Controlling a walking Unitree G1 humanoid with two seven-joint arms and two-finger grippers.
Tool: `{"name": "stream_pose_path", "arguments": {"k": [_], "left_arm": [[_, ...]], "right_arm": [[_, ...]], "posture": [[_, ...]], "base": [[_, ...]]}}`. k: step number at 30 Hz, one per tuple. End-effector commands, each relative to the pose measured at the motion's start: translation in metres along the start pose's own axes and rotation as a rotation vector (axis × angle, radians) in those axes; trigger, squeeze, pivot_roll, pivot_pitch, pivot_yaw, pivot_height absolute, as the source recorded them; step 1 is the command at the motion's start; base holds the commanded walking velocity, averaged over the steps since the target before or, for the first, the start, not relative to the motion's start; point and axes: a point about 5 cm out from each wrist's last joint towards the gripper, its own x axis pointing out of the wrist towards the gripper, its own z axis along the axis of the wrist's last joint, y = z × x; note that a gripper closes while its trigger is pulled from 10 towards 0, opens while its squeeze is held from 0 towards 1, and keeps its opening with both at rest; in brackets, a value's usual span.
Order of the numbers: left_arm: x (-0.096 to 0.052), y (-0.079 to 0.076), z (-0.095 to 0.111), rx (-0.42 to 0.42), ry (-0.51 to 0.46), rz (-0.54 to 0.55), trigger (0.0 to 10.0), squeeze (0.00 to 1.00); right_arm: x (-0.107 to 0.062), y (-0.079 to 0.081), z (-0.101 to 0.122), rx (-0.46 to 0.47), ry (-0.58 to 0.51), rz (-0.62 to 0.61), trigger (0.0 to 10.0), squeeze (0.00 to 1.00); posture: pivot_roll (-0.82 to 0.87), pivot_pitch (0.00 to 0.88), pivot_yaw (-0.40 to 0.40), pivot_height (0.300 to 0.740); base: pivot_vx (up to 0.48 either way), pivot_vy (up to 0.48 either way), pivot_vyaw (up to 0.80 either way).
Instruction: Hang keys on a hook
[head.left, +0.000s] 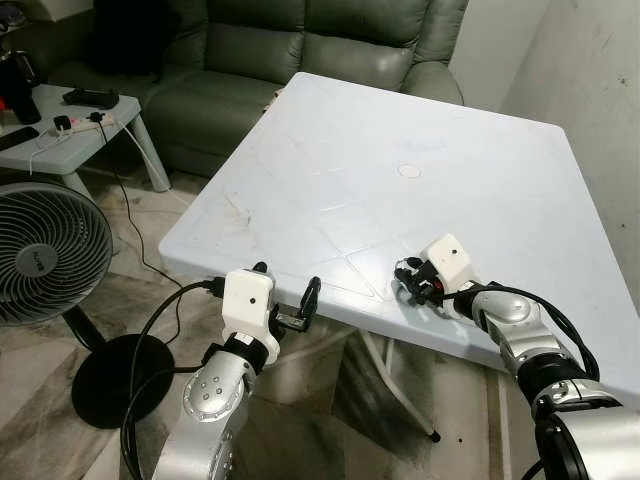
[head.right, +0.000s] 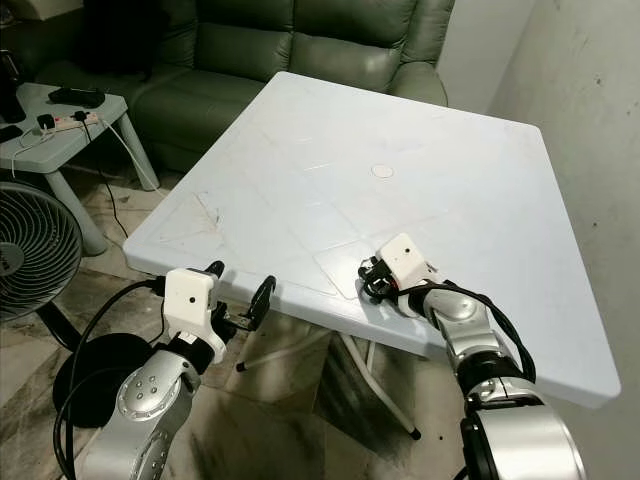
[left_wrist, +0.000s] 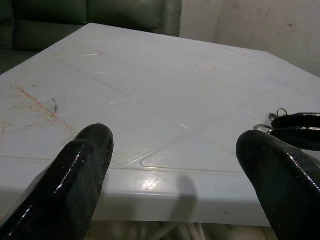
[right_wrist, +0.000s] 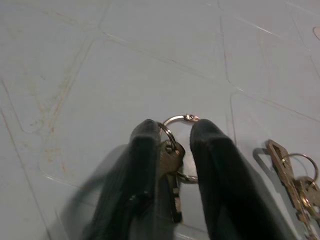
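right tool is open around keys; fan beside table.

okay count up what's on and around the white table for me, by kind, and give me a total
Key bunches: 2, one on the table between the right gripper's fingers, one lying on the table
White tables: 1
Grippers: 2, left gripper open at the table's near edge, right partly open around keys
Floor fans: 1
Sofas: 1
Side tables: 1
Total: 8
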Motion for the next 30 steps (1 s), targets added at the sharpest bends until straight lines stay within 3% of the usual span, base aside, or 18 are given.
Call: {"name": "stream_pose_path", "arguments": {"k": [1,6,9,10,11,12,21,23,24,26,27,28,29,30], "left_arm": [[-0.0015,-0.0034,0.0013,-0.007,-0.001,-0.006,10.0,0.00],[-0.0011,-0.0023,0.0018,-0.010,-0.002,-0.003,10.0,0.00],[-0.0010,-0.0022,0.0022,-0.012,-0.003,-0.002,10.0,0.00],[-0.0009,-0.0020,0.0022,-0.013,-0.002,-0.001,10.0,0.00],[-0.0009,-0.0019,0.0022,-0.013,-0.002,-0.001,10.0,0.00],[-0.0012,-0.0017,0.0021,-0.014,-0.002,0.000,10.0,0.00],[-0.0020,-0.0013,0.0017,-0.017,0.002,0.004,10.0,0.00],[-0.0019,-0.0013,0.0017,-0.019,0.001,0.005,10.0,0.00],[-0.0017,-0.0012,0.0018,-0.019,0.001,0.006,10.0,0.00],[-0.0014,-0.0011,0.0020,-0.020,0.001,0.006,10.0,0.00],[-0.0014,-0.0011,0.0020,-0.020,0.001,0.007,10.0,0.00],[-0.0014,-0.0011,0.0019,-0.020,0.001,0.007,10.0,0.00],[-0.0016,-0.0011,0.0018,-0.020,0.002,0.006,10.0,0.00],[-0.0016,-0.0011,0.0018,-0.020,0.002,0.006,10.0,0.00]], "right_arm": [[-0.0008,-0.0066,0.0068,-0.022,-0.010,-0.005,3.5,0.00],[-0.0016,-0.0070,0.0061,-0.021,-0.009,0.001,3.3,0.00],[-0.0016,-0.0067,0.0055,-0.018,-0.006,0.007,5.6,0.00],[-0.0015,-0.0063,0.0056,-0.020,-0.006,0.012,8.4,0.00],[-0.0015,-0.0063,0.0057,-0.021,-0.006,0.013,8.4,0.00],[-0.0015,-0.0059,0.0054,-0.018,-0.005,0.017,10.0,0.00],[-0.0012,-0.0052,0.0043,-0.011,0.007,0.028,10.0,0.00],[-0.0010,-0.0054,0.0044,0.032,-0.001,0.030,10.0,0.00],[-0.0010,-0.0059,0.0049,0.034,-0.003,0.028,10.0,1.00],[-0.0008,-0.0065,0.0053,0.019,0.003,0.021,10.0,1.00],[-0.0005,-0.0065,0.0050,0.009,0.010,0.015,10.0,0.90],[-0.0004,-0.0064,0.0047,0.004,0.015,0.012,10.0,0.90],[-0.0002,-0.0059,0.0045,0.004,0.016,0.015,10.0,0.00],[-0.0002,-0.0059,0.0045,0.004,0.016,0.015,10.0,0.00]], "posture": [[0.08,0.066,-0.071,0.740],[0.08,0.067,-0.070,0.740],[0.08,0.068,-0.070,0.740],[0.08,0.068,-0.070,0.740],[0.08,0.068,-0.070,0.740],[0.08,0.069,-0.070,0.740],[0.08,0.072,-0.070,0.740],[0.08,0.072,-0.071,0.740],[0.08,0.072,-0.071,0.740],[0.08,0.072,-0.071,0.740],[0.08,0.071,-0.070,0.740],[0.08,0.071,-0.070,0.740],[0.08,0.069,-0.070,0.740],[0.08,0.069,-0.070,0.740]], "base": [[0.000,0.000,0.00],[0.000,0.000,0.00],[0.000,0.000,0.00],[0.000,0.000,0.00],[0.000,0.000,0.00],[0.000,0.000,0.00],[0.000,0.000,0.00],[0.000,0.000,0.00],[0.000,0.000,0.00],[0.000,0.000,0.00],[0.000,0.000,0.00],[0.000,0.000,0.00],[0.000,0.000,0.00],[0.000,0.000,0.00]]}}
